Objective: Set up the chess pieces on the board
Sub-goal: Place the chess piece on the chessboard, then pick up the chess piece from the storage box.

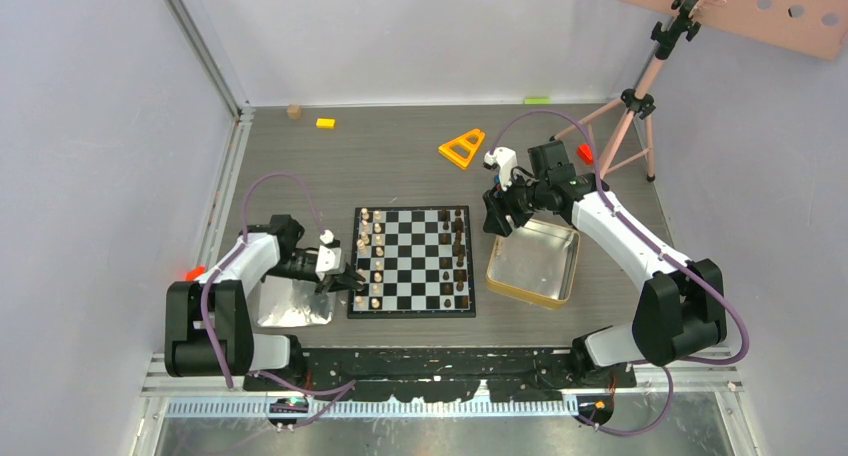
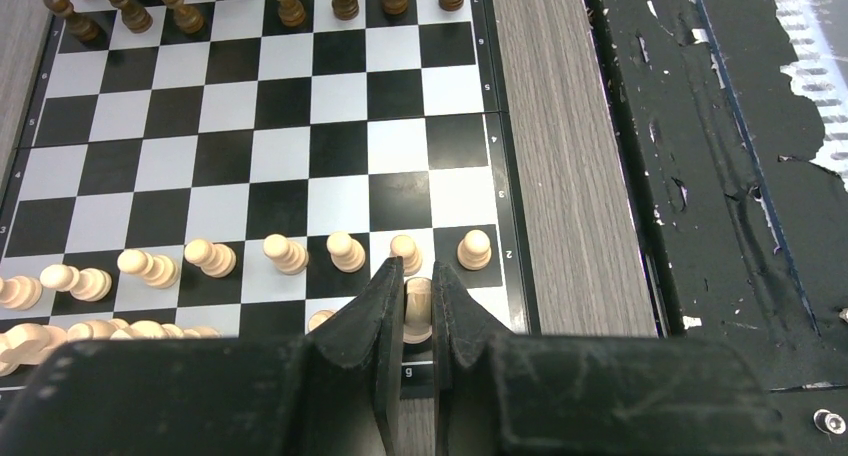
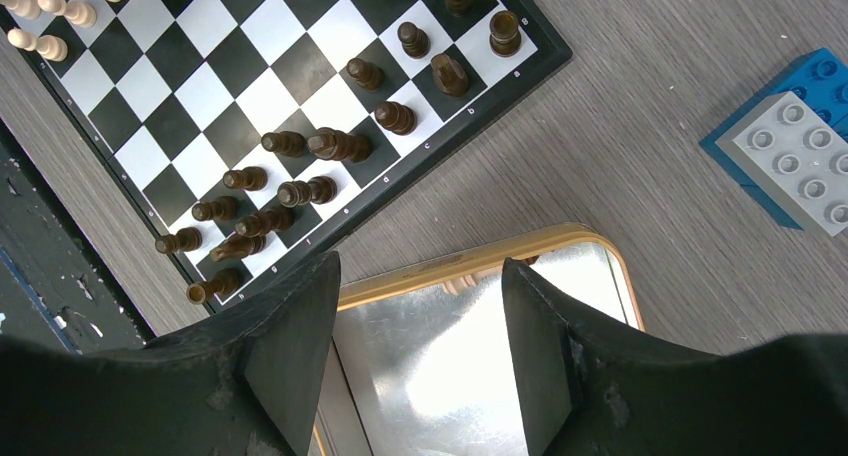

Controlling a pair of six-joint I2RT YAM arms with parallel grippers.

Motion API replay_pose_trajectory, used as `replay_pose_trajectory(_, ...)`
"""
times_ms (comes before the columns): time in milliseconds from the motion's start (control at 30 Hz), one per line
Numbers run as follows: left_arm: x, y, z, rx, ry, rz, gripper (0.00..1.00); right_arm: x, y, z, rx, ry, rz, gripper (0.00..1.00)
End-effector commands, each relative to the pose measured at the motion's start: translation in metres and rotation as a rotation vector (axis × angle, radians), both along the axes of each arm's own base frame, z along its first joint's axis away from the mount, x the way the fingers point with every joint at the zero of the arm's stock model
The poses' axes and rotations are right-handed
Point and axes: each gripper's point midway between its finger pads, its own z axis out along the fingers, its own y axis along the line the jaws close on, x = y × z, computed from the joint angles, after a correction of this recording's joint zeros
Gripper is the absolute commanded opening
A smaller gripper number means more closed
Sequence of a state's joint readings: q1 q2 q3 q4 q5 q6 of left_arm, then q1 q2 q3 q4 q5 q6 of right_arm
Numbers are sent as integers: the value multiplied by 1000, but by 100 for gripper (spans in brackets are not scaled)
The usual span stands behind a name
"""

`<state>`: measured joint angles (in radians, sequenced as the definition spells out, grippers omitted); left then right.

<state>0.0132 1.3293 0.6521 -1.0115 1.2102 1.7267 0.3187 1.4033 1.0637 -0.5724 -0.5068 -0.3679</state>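
Observation:
The black-and-white board [image 1: 412, 276] lies between the arms. Light tan chess pieces [image 2: 286, 253] line its left side, dark brown ones [image 3: 320, 144] its right side. My left gripper [image 1: 352, 279] sits low at the board's near-left corner. In the left wrist view this gripper [image 2: 416, 271] is shut on a light tan piece [image 2: 417, 306], which stands upright in the edge row by the letter g. My right gripper [image 1: 497, 216] hangs open and empty beyond the board's right edge. In the right wrist view it [image 3: 420, 266] is over the far rim of the gold-rimmed tin [image 3: 470, 261].
The gold-rimmed tin [image 1: 535, 266] lies right of the board, a shiny silver tray [image 1: 290, 306] left of it under the left arm. A blue and grey brick [image 3: 790, 141] lies near the tin. An orange triangle [image 1: 462, 148], yellow block [image 1: 325, 123] and pink tripod [image 1: 630, 116] stand farther back.

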Motion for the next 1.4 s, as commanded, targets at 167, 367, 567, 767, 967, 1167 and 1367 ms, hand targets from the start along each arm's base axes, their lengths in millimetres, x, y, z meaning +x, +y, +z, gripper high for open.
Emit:
replay_pose_trajectory(167, 5, -1, 4, -3, -32, -3, 12, 9, 2, 13, 12, -50, 0, 66)
replay_pose_trajectory(367, 5, -1, 4, -3, -31, -2, 17, 9, 2, 13, 10, -49, 1, 66)
replay_pose_trajectory(567, 5, -1, 4, -3, -31, -2, 21, 9, 1, 13, 10, -50, -1, 66)
replay_pose_trajectory(767, 6, -1, 4, -1, -31, -2, 22, 9, 1, 13, 7, -52, -1, 66)
replay_pose_trajectory(967, 5, -1, 4, -3, -32, -2, 22, 9, 1, 12, 6, -51, -2, 66)
replay_pose_trajectory(1167, 7, 0, 13, 10, -27, 13, 23, 9, 0, 14, 2, -54, -1, 66)
replay_pose_trajectory(1367, 16, 9, 33, 83, -36, 116, 30, 8, -1, 22, -3, -67, 3, 66)
